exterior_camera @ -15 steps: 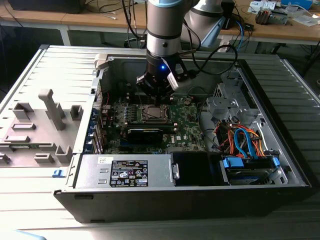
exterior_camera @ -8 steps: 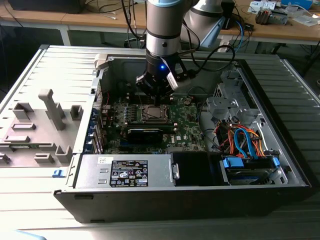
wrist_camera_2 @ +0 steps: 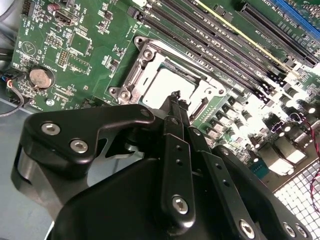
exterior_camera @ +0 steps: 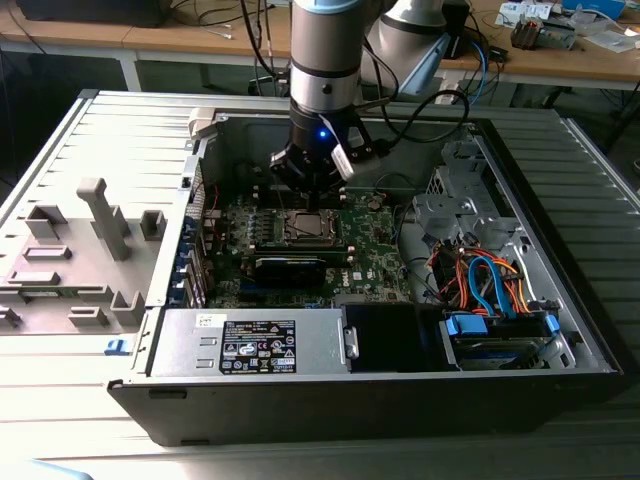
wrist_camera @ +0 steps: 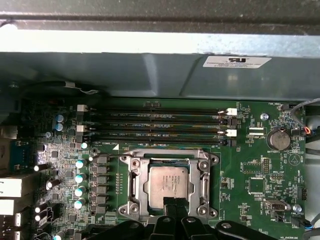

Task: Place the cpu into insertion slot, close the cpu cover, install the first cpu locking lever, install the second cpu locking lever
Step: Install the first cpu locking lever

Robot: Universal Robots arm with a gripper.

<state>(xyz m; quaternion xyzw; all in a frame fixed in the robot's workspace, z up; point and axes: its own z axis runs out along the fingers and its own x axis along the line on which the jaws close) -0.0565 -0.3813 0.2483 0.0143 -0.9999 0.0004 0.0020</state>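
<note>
The cpu (wrist_camera: pixel 169 184) (wrist_camera_2: pixel 167 86) lies flat in the insertion slot (exterior_camera: pixel 308 226) on the green board, its pale silvery face up. The silver cpu cover (wrist_camera: pixel 142 186) (wrist_camera_2: pixel 144 66) lies down around it as a frame. My gripper (wrist_camera: pixel 170 204) (wrist_camera_2: pixel 176 98) (exterior_camera: pixel 310 180) hangs just above the socket, with its black fingertips pressed together over the edge of the cpu and nothing visible between them. I cannot tell whether the tips touch the chip. I cannot make out the locking levers clearly.
Long black memory slots (wrist_camera: pixel 160 125) run beside the socket, and a coin battery (wrist_camera: pixel 278 140) sits nearby. The grey case wall (wrist_camera: pixel 160 75) rises behind the board. A power supply (exterior_camera: pixel 250 345) and coloured cables (exterior_camera: pixel 490 280) fill the case front. A grey fixture (exterior_camera: pixel 100 215) stands at the exterior view's left.
</note>
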